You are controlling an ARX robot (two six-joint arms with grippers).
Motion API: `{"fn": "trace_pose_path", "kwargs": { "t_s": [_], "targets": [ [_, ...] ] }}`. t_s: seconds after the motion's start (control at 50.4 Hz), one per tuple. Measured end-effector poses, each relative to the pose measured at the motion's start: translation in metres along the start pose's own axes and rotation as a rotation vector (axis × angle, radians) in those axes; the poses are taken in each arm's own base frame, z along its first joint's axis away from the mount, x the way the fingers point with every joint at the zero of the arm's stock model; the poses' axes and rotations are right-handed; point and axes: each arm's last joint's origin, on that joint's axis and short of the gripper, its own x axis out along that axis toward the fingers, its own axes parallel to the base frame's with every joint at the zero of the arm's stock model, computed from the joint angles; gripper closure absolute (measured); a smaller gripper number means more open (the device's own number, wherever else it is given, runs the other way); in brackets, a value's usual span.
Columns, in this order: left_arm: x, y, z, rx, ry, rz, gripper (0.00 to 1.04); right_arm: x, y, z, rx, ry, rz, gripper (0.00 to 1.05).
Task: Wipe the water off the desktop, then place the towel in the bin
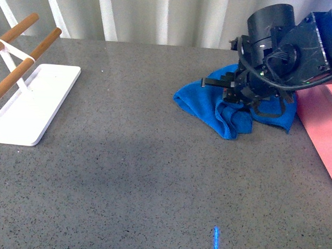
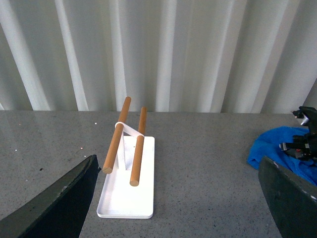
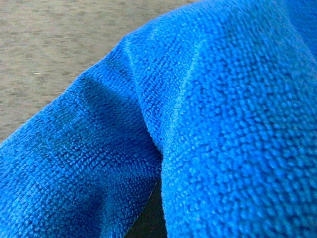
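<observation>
- Right claw (image 1: 232, 93) down on the bunched towel (image 1: 199, 101), grip hidden, can't tell
- Left claw (image 2: 177, 163) spread wide over the worktop (image 2: 208, 144)
- Towel sits just beside the bin (image 1: 323, 128)

Front view looks down over the desktop (image 1: 125, 172) from near; left wrist view, low, faces far, sharing the white tray (image 1: 28, 113) (towel (image 1: 235, 119) too); right wrist view hugs the towel.
</observation>
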Motion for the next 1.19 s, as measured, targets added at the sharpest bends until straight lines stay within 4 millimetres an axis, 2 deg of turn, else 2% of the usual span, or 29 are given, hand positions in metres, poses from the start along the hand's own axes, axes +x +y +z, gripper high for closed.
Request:
{"fn": "trace_pose_path", "kwargs": {
  "t_s": [0.099,0.218,0.298,0.456,0.615,0.734,0.813,0.972,1.111,1.19],
  "targets": [
    [0.0,0.0,0.0,0.0,0.0,0.0,0.07,0.002,0.018,-0.002,-0.047,0.008,0.107,1.01],
    [0.0,0.0,0.0,0.0,0.0,0.0,0.07,-0.002,0.035,-0.008,-0.05,0.026,0.152,1.01],
    [0.0,0.0,0.0,0.0,0.0,0.0,0.07,-0.01,0.044,-0.016,-0.045,0.039,0.181,1.01],
    [0.0,0.0,0.0,0.0,0.0,0.0,0.07,-0.04,0.061,-0.038,-0.029,0.08,0.208,1.01],
    [0.0,0.0,0.0,0.0,0.0,0.0,0.07,-0.063,0.059,-0.055,-0.011,0.105,0.193,1.01],
    [0.0,0.0,0.0,0.0,0.0,0.0,0.07,-0.072,0.034,-0.063,0.022,0.086,0.108,1.01],
    [0.0,0.0,0.0,0.0,0.0,0.0,0.07,-0.073,0.018,-0.061,0.027,0.068,0.075,1.01],
    [0.0,0.0,0.0,0.0,0.0,0.0,0.07,-0.079,0.001,-0.049,0.012,0.049,0.1,1.01],
    [0.0,0.0,0.0,0.0,0.0,0.0,0.07,-0.088,0.003,-0.026,-0.055,-0.002,0.131,1.01],
    [0.0,0.0,0.0,0.0,0.0,0.0,0.07,-0.093,0.008,-0.004,-0.108,-0.063,0.14,1.01]
  ]
}}
